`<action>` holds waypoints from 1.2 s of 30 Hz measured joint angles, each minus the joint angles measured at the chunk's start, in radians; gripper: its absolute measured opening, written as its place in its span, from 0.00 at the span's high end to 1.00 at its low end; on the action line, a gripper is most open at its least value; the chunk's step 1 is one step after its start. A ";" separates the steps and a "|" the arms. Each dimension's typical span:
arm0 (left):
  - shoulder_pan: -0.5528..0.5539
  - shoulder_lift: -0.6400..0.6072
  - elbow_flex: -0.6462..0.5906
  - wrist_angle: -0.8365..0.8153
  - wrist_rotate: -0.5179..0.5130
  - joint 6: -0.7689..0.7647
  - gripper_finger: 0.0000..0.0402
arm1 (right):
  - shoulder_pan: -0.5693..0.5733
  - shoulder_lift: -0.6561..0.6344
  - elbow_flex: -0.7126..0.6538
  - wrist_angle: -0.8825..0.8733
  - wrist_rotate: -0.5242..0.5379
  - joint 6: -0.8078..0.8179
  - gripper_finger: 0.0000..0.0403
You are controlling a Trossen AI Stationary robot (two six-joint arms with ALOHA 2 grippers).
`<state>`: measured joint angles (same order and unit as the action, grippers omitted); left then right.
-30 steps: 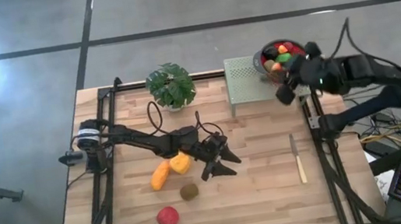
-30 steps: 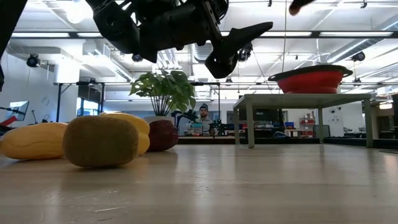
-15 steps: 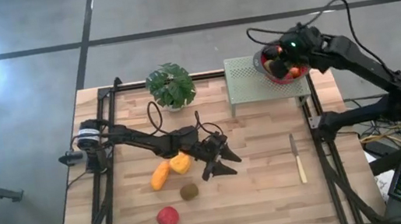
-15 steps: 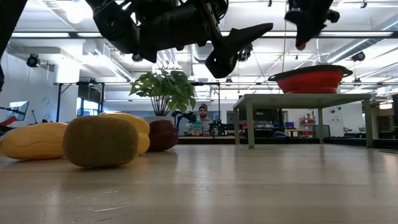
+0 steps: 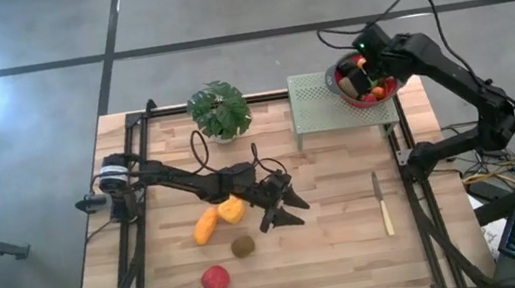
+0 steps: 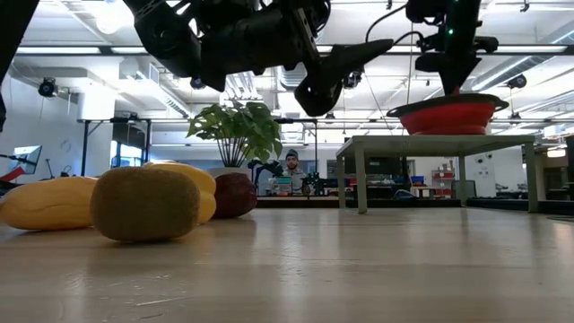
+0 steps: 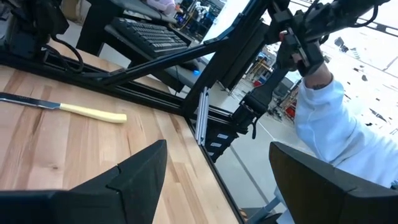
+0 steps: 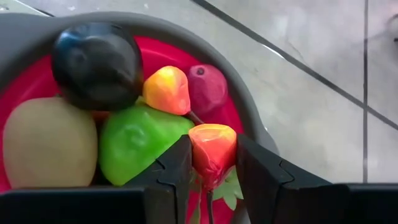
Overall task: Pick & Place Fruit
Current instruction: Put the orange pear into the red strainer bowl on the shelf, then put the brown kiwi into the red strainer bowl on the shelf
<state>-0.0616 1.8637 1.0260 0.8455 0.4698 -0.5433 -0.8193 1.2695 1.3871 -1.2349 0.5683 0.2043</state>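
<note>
My right gripper hangs over the red bowl with a grey rim, shut on a small red-orange fruit. The bowl stands on a pale green perforated stand at the far right and holds several fruits: a dark one, a beige one, a green one, an orange-yellow one and a maroon one. My left gripper is open above mid-table. On the table to its left lie two orange-yellow fruits, a brown fruit and a red fruit. My right gripper pinches the small red-orange fruit between its two fingers, one on each flank. The fingers come from above, pointing down into the bowl. The fruit sits just above the fruits in the bowl; whether it touches them, I cannot tell.
A leafy potted plant stands at the far edge, left of the stand. A knife with a pale handle lies on the right of the table. Black frame rails run along both sides. A person's white sleeve shows beyond the table.
My right arm has swung from beside the stand's near right corner toward the far edge and over the bowl, then come down until the gripper hangs just above the bowl's fruits, still holding the small fruit.
</note>
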 joint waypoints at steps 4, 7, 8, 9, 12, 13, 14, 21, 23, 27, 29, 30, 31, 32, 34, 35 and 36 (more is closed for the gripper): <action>0.000 0.000 0.000 -0.012 0.000 0.001 0.29 | 0.001 0.006 0.000 -0.004 0.004 0.029 0.73; 0.000 0.000 0.000 -0.019 0.000 0.001 0.29 | 0.000 0.014 0.000 -0.025 0.009 0.028 0.70; 0.000 0.000 0.000 -0.019 0.000 0.001 0.29 | 0.000 0.017 0.000 -0.029 0.009 0.030 0.69; 0.000 0.000 0.000 -0.018 0.000 0.001 0.29 | 0.000 0.022 0.000 -0.036 0.009 0.032 0.68; 0.000 0.000 0.000 -0.019 0.000 0.001 0.29 | 0.001 0.032 0.000 -0.054 0.010 0.032 0.66; 0.000 0.000 0.000 -0.019 0.000 0.001 0.29 | 0.001 0.035 0.000 -0.061 0.011 0.032 0.65; 0.000 0.000 0.000 -0.019 0.000 0.001 0.29 | 0.001 0.038 0.000 -0.070 0.013 0.030 0.65; 0.000 0.000 0.000 -0.023 0.000 0.001 0.29 | 0.003 0.038 0.000 -0.070 0.015 0.027 0.59; 0.000 0.000 0.000 -0.026 0.000 0.001 0.29 | 0.003 0.034 0.000 -0.068 0.014 0.025 0.56; -0.002 0.000 0.000 -0.026 0.008 0.015 0.29 | 0.004 0.032 0.000 -0.068 0.010 0.023 0.51; -0.007 0.000 0.000 -0.026 0.008 0.032 0.29 | 0.013 0.022 0.000 -0.067 0.009 0.017 0.49; -0.011 0.000 0.000 -0.027 0.009 0.049 0.29 | 0.021 0.015 0.000 -0.067 0.008 0.013 0.48; -0.015 0.000 0.000 -0.033 0.009 0.070 0.29 | 0.030 0.008 0.000 -0.066 0.007 0.006 0.47; -0.019 0.000 0.000 -0.044 0.009 0.091 0.29 | 0.041 -0.002 0.000 -0.062 0.007 -0.001 0.46; -0.027 0.000 0.000 -0.085 0.008 0.129 0.29 | 0.073 -0.023 0.000 -0.059 0.006 -0.003 0.46; -0.031 0.000 0.000 -0.111 0.000 0.146 0.29 | 0.091 -0.036 0.000 -0.059 0.006 -0.003 0.45; -0.036 -0.001 0.000 -0.137 -0.016 0.163 0.29 | 0.111 -0.050 0.000 -0.057 0.006 -0.004 0.45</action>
<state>-0.0975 1.8630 1.0260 0.7085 0.4535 -0.3799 -0.7083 1.2197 1.3872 -1.2920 0.5746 0.2007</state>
